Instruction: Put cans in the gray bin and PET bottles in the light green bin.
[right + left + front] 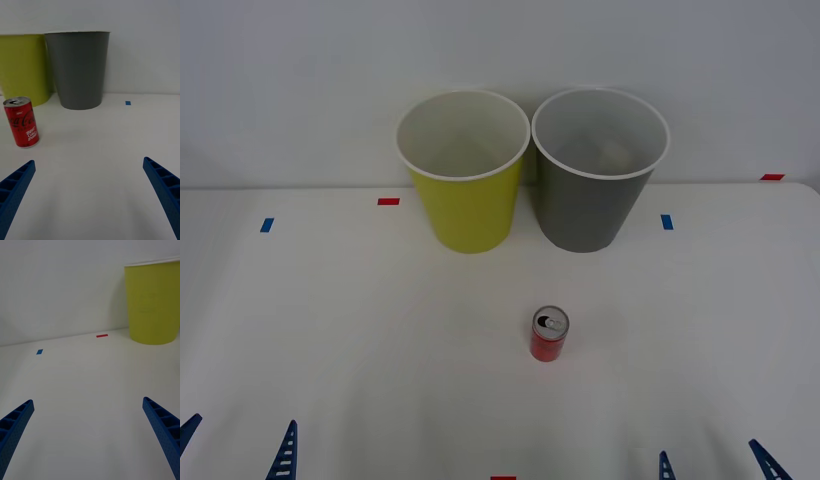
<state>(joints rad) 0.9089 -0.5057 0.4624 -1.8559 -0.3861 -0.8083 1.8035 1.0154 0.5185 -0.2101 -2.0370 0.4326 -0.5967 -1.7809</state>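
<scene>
A small red can (548, 334) with a silver top stands upright on the white table, in front of the two bins. The gray bin (595, 190) stands at the back, right of the light green bin (464, 190); both are upright and touching side by side. My right gripper (715, 462) is open at the near right edge, nothing between its fingers; from its wrist the can (21, 122) stands ahead and off to one side, the gray bin (78, 69) behind it. My left gripper (235, 445) is open at the near left, facing the wall left of the light green bin (153, 302). No PET bottles are in view.
Small blue tape marks (267, 225) (667, 221) and red tape marks (388, 201) (772, 177) lie on the table. A white wall rises right behind the bins. Bare table surrounds the can on all sides.
</scene>
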